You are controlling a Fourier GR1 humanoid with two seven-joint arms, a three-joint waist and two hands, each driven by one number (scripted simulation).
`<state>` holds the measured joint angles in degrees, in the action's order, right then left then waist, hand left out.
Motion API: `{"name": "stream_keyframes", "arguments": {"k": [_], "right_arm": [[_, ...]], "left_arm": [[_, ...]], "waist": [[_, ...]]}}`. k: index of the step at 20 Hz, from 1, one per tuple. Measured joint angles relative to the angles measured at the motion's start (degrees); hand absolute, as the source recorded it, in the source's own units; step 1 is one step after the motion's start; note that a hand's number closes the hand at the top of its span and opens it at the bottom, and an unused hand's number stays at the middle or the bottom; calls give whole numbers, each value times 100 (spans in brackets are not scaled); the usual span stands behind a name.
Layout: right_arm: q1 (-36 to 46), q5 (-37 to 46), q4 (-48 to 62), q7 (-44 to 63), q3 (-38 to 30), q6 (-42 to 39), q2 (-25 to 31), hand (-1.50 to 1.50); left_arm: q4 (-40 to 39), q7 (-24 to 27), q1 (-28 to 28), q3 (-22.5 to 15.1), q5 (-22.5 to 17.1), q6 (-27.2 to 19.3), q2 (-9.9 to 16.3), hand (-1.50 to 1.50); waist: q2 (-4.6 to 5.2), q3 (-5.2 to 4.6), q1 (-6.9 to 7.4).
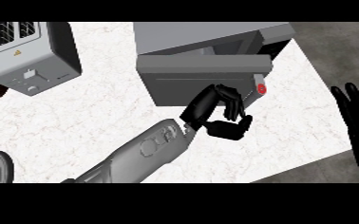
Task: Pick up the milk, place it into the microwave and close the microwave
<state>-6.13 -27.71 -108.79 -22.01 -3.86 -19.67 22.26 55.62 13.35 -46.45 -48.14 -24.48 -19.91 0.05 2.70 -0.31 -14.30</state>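
Note:
The grey microwave (210,37) stands at the back middle of the white counter (84,118). Its door (200,78) is a grey panel in front of the body, with a red dot (261,89) at its right end. My left hand (219,110) reaches in from the lower left and lies against the door's front edge. Its fingers are curled toward the thumb and nothing shows between them. My right hand (347,111) rests open at the right edge, fingers up. No milk shows in this view.
A grey boxy appliance (35,52) with a vent grille stands at the back left. A dark round object (4,167) peeks in at the lower left edge. The counter ends at the right, with dark floor (329,42) beyond.

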Motion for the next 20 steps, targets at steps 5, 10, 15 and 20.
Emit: {"name": "stream_keyframes", "arguments": {"k": [5, 10, 15, 20], "right_arm": [[143, -198, -163, 181, -13, -47, 105, -150], [240, -381, -245, 341, -33, -152, 252, -150], [373, -559, -328, 493, -90, -225, 410, -150], [478, -731, -373, 631, -158, -266, 546, -150]], "left_arm": [[-277, 112, -484, 116, -356, -176, -5, 150], [-631, 149, -878, 244, -648, -325, 47, 150], [-809, 203, -1080, 295, -882, -437, 101, 150], [-778, 307, -1057, 233, -1043, -640, 168, 150]], "waist": [[61, 8, -260], [130, 19, -471], [161, 20, -620], [159, 22, -724]]}}
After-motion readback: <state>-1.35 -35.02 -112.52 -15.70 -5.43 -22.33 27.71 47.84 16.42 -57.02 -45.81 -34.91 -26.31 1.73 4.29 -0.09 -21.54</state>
